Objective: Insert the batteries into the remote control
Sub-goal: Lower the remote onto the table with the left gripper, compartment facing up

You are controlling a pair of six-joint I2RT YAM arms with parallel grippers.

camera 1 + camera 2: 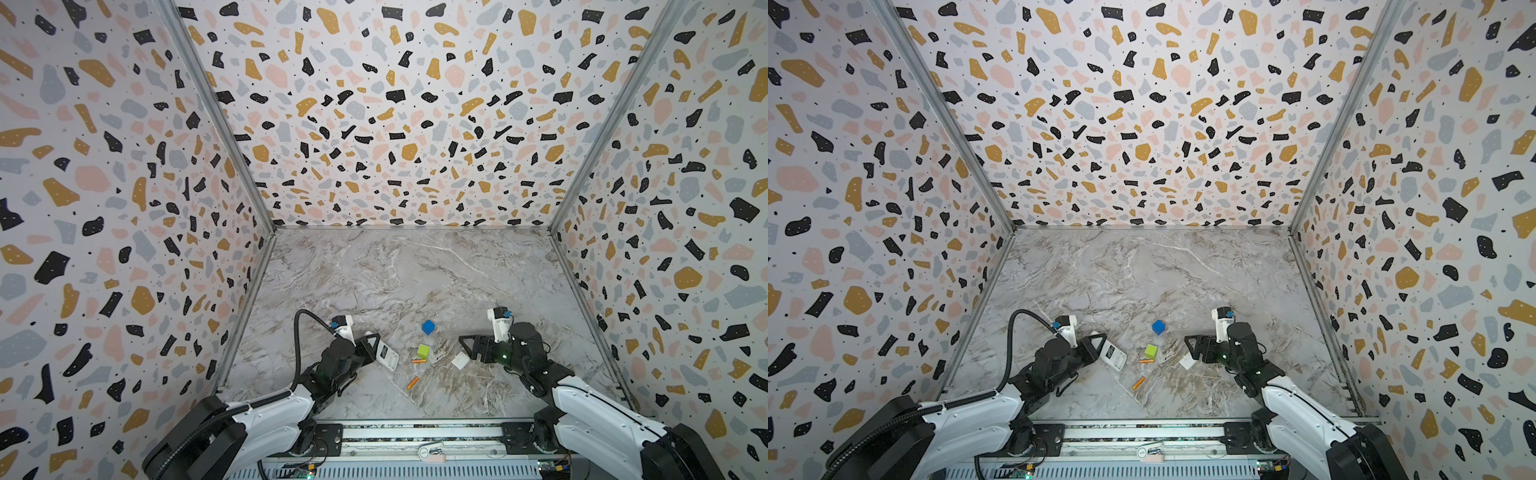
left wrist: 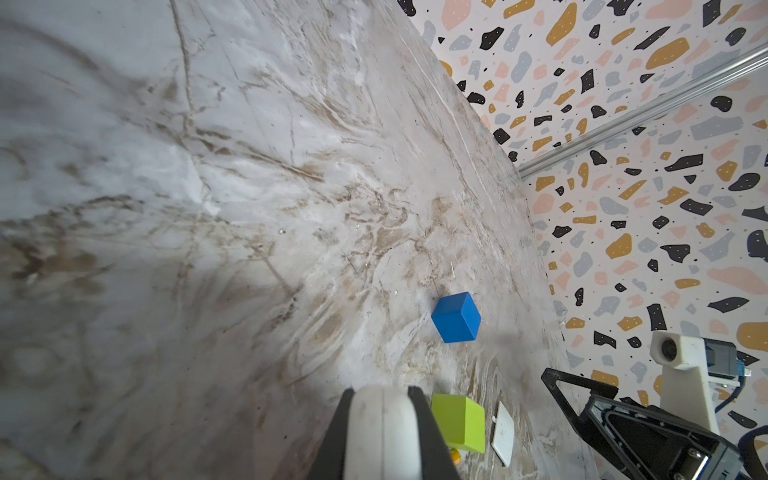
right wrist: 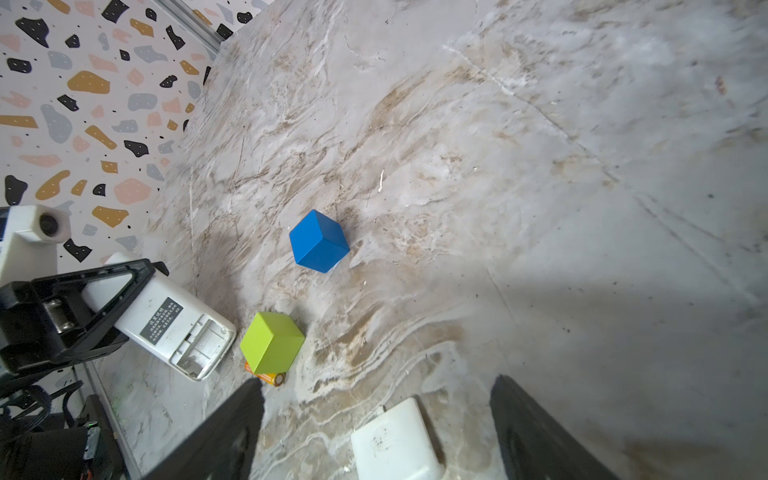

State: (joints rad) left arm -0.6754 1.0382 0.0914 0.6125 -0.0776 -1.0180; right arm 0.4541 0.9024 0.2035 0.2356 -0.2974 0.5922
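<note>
Nearest the robot's base, the nearer battery [image 1: 412,382] lies slantwise on the marble table [image 1: 374,282], apart from the green cube [image 1: 423,351] on its near side; the second battery [image 1: 419,361] lies close against the green cube's near edge, and in the right wrist view the cube hides most of it; right of the green cube, about level with that battery, lies the white square piece [image 1: 460,360], with the right gripper [image 3: 376,382] over it, fingers spread wide and holding nothing; left of the green cube, just beside it, is the remote control [image 3: 174,328], white back up, its uncovered battery bay at the end towards the cube; the left gripper [image 1: 375,340] is clamped on the remote's other end; so the green cube stands between the bay and the white piece; farthest, beyond the green cube and apart from it, sits the blue cube [image 1: 428,327].
</note>
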